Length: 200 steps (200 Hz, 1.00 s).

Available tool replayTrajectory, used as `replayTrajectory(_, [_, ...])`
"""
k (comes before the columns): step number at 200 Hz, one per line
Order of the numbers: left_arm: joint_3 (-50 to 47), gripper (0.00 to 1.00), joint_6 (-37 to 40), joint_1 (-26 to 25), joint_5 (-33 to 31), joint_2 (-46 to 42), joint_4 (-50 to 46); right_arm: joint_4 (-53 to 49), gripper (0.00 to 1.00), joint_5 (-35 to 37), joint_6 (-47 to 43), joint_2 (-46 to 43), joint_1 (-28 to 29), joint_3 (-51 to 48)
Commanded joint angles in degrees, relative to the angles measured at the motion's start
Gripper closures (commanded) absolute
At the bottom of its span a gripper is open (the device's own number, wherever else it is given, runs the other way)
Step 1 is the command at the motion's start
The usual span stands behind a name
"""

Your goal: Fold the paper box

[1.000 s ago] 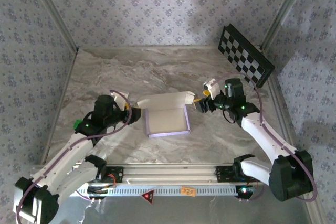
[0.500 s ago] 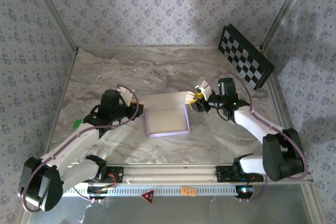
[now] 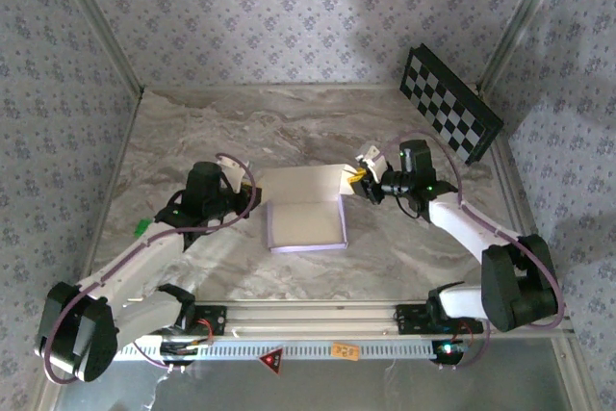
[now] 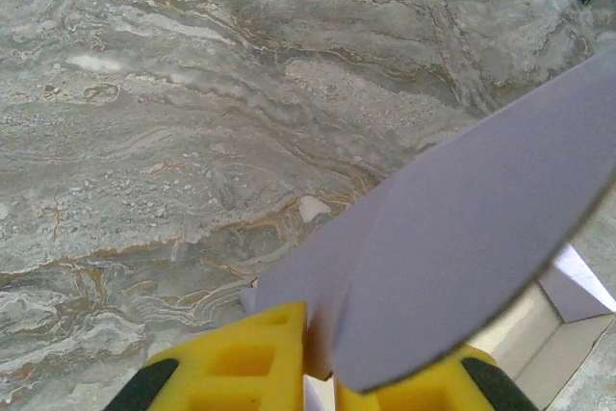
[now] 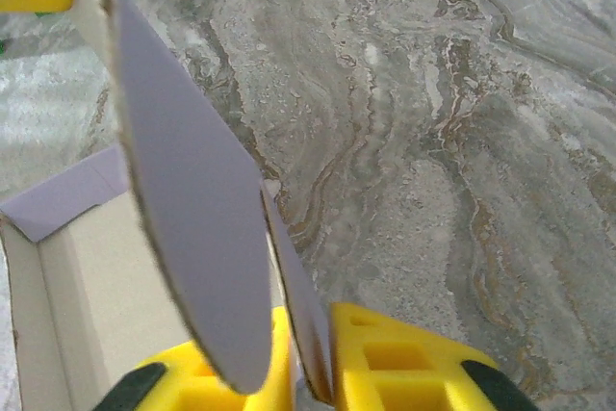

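The paper box lies in the middle of the marble table as a shallow open tray, cream inside with lilac edges and its back flap standing up. My left gripper sits at the box's left end, shut on a side flap. In the left wrist view its yellow fingers pinch the lilac flap. My right gripper is at the box's right back corner, also shut on a flap. The right wrist view has the lilac card clamped beside a yellow finger, with the cream interior below left.
A black-and-white checkerboard panel leans against the right back wall. Patterned walls close the table on three sides. A small green item lies by the left arm. Bare marble stretches behind and in front of the box.
Both arms have moved in toward the box, and both grippers have closed from wide open onto its end flaps. The box itself has stayed in place.
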Motion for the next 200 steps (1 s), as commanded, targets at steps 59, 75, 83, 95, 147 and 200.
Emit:
replayTrajectory(59, [3.51, 0.92, -2.49, 0.36, 2.11, 0.08, 3.32, -1.23, 0.95, 10.64, 9.04, -2.62, 5.2, 3.18])
replayTrajectory(75, [4.11, 0.93, -3.43, 0.3, 2.01, 0.64, 4.43, 0.0, 0.95, 17.46, 14.89, -3.16, 8.25, 3.46])
replayTrajectory(83, [4.39, 0.94, -4.05, 0.35, 1.81, 1.03, 5.07, 0.93, 0.95, 21.41, 18.06, -3.41, 9.96, 3.46])
replayTrajectory(95, [4.93, 0.94, -4.9, 0.27, 1.45, 1.93, 5.96, 2.38, 0.95, 28.16, 21.92, -3.54, 12.93, 3.57])
replayTrajectory(147, [9.29, 0.95, -7.71, 0.13, -1.07, 6.83, 7.13, 1.31, 1.0, 50.74, 41.62, 1.45, 19.62, 8.98])
replayTrajectory(200, [13.26, 0.96, -6.76, 0.16, -4.49, 12.41, 10.98, 7.72, 1.0, 64.0, 49.43, 6.07, 22.44, 11.02])
